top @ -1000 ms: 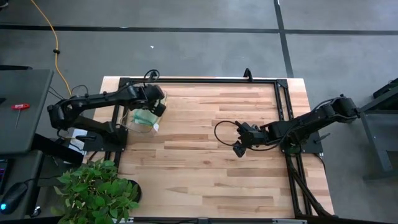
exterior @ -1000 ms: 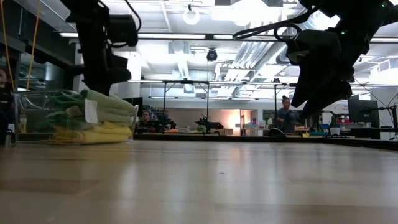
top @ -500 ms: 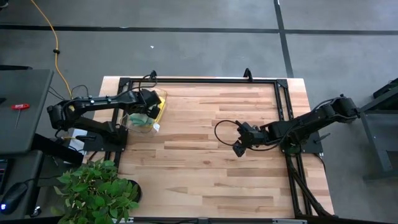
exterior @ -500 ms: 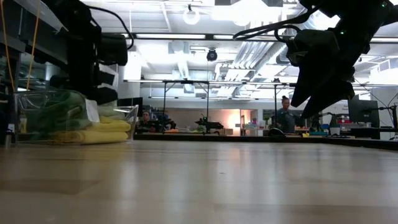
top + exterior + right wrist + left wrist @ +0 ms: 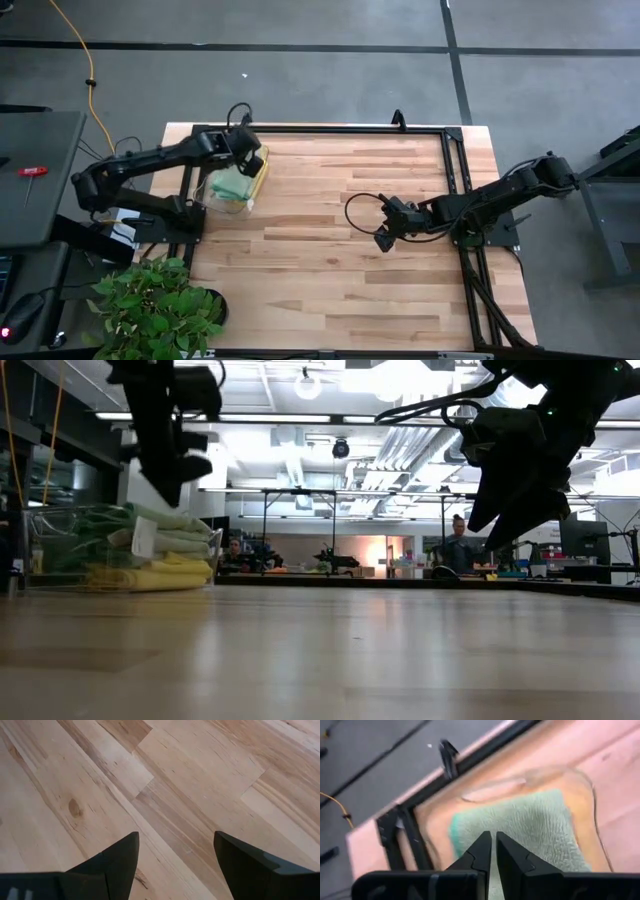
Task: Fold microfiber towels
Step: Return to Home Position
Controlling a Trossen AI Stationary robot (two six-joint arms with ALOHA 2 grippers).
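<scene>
Folding judged complete: microfiber towels (image 5: 160,550) lie stacked in the transparent bin (image 5: 40,545), green over yellow. Left hand (image 5: 493,837) hangs above the bin, pressed together, empty. Right hand (image 5: 384,236) is spread over the bare surface (image 5: 330,280). Next move calls for homing both arms

You had the bin (image 5: 214,204) on the worktop (image 5: 330,270) at its left edge, toward the rear, w/ the towels (image 5: 232,186) stacked inside it. Your L gripper (image 5: 493,836) hung just above that stack. Your R gripper (image 5: 175,837) hung over bare boards right of centre, well apart from the bin. The plant (image 5: 155,305) sat off the worktop's front-left corner.
</scene>
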